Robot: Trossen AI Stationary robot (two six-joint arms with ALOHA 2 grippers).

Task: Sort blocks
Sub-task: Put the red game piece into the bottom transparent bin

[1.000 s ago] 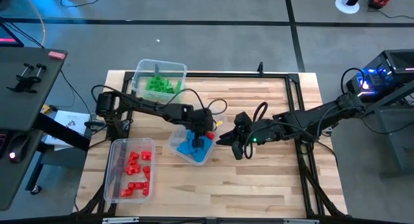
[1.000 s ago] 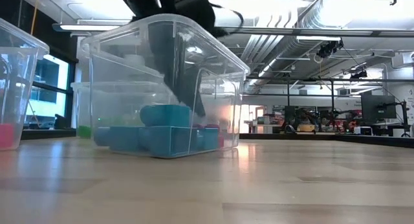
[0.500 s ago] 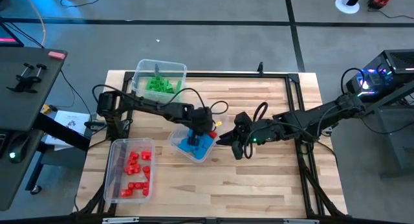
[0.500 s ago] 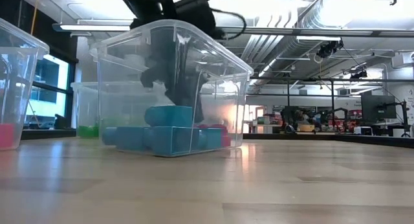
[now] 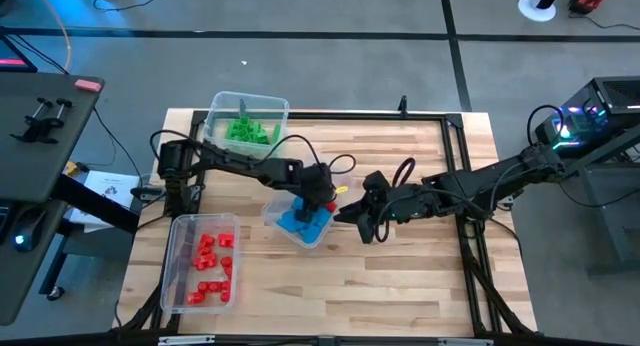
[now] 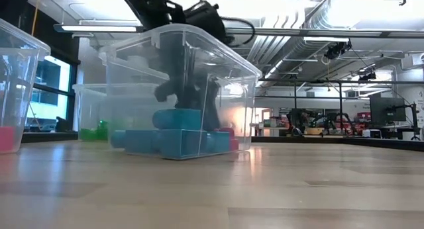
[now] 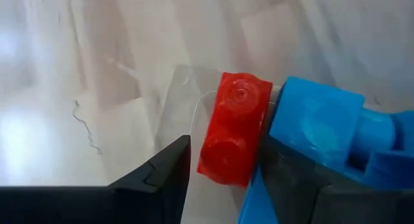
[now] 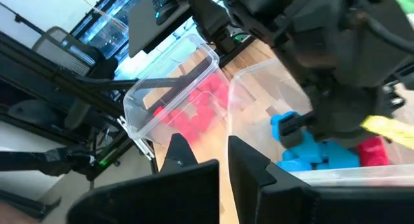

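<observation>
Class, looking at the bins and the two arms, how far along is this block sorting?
Mostly done: green blocks and red blocks fill their own bins. In hand: the left gripper is inside the blue bin, fingers astride a red block. Left: moving it out.

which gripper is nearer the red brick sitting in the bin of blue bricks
Left. The left gripper is down inside the bin, its fingers either side of the red brick. The right gripper waits outside the bin, just beyond its wall.
</observation>
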